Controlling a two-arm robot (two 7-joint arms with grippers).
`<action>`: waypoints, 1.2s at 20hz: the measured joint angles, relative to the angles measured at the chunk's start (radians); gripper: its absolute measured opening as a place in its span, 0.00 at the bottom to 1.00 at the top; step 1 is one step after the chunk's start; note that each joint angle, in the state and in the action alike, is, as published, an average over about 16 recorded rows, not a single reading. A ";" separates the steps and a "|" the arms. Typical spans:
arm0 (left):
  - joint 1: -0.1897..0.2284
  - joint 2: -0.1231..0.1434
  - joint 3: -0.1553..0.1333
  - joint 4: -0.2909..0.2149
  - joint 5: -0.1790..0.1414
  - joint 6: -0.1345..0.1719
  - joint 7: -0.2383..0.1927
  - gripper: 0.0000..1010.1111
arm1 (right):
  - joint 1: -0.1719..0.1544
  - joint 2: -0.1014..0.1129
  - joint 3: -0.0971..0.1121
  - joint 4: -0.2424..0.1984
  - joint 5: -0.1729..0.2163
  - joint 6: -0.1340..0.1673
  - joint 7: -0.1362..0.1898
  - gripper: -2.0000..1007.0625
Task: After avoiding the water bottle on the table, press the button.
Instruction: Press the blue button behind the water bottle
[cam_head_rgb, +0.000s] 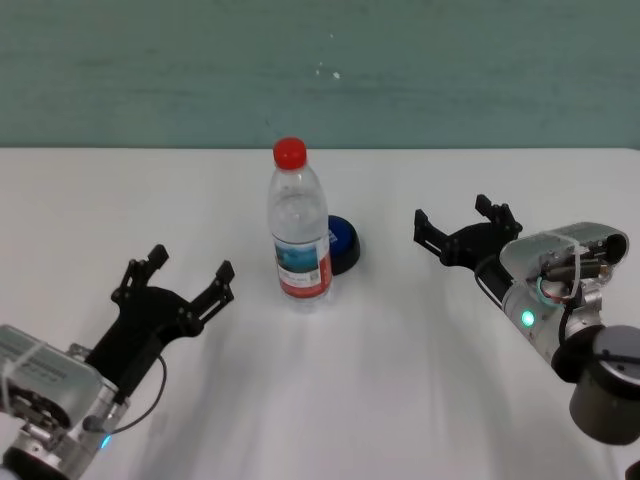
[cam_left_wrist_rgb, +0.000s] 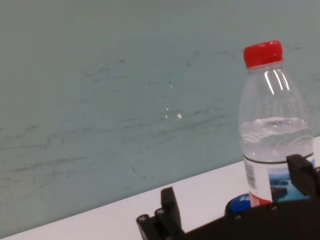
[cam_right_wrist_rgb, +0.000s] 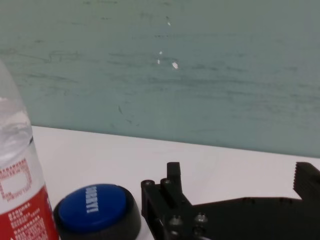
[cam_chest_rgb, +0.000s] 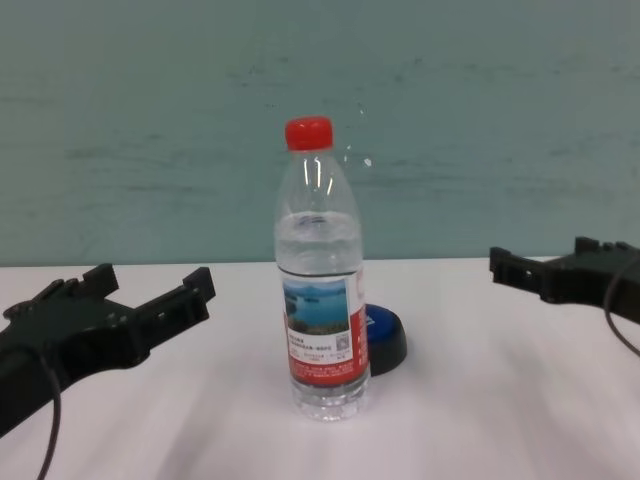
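We see button (cam_head_rgb: 343, 243) on surface (cam_head_rgb: 420, 400), tucked just behind water bottle (cam_head_rgb: 299, 228). Right end effector (cam_head_rgb: 462, 228) released, beside button; left end effector (cam_head_rgb: 176, 278) released, idle. Approach step: next we skirt bottle, press down.

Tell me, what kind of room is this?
Probably a robot test bench in a lab. A bare white table stands against a plain teal wall, holding only a water bottle and a blue button, with the open left gripper and right gripper on either side.

Upright water bottle (cam_head_rgb: 299, 232) fronting blue button (cam_head_rgb: 343, 243)
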 joint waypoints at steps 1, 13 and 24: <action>0.000 0.000 0.000 0.000 0.000 0.000 0.000 1.00 | 0.007 0.000 0.000 0.006 0.000 0.001 0.002 1.00; 0.000 0.000 0.000 0.000 0.000 0.000 0.000 1.00 | 0.102 0.005 -0.017 0.097 0.009 0.008 0.039 1.00; 0.000 0.000 0.000 0.000 0.000 0.000 0.000 1.00 | 0.176 0.008 -0.044 0.184 0.031 -0.005 0.069 1.00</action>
